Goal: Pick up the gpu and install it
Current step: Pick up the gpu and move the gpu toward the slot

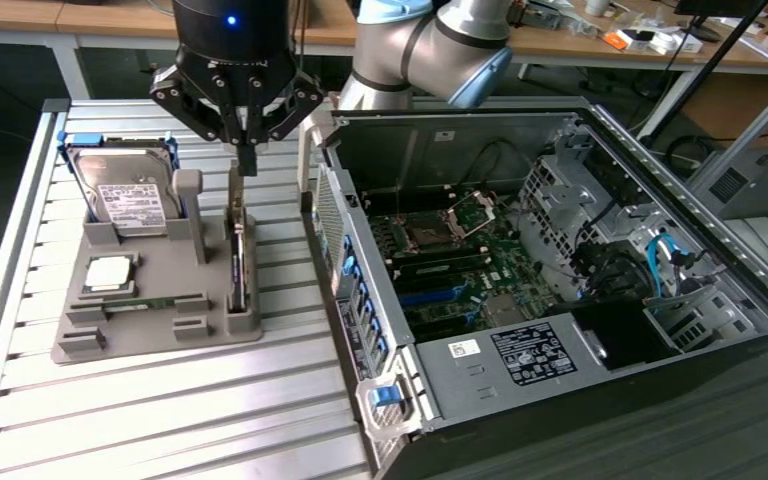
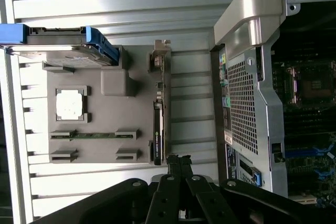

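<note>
- Clenched, empty pincer [image 1: 245,165] just above gpu [image 1: 237,260]
- Risk of ramming gpu's top edge if lowered while clenched
- Could chip board or tip it from holder [image 1: 137,335]

Exterior view: elevated and set back, looking obliquely down over the slatted surface [image 1: 157,410], with the grey holder [image 1: 144,325] at the exterior view's left and the open computer case [image 1: 344,240] at its right. Wrist view: nearer, looking straight down past the gripper [image 2: 178,161]. Both views share the holder and the case's perforated wall.
</note>
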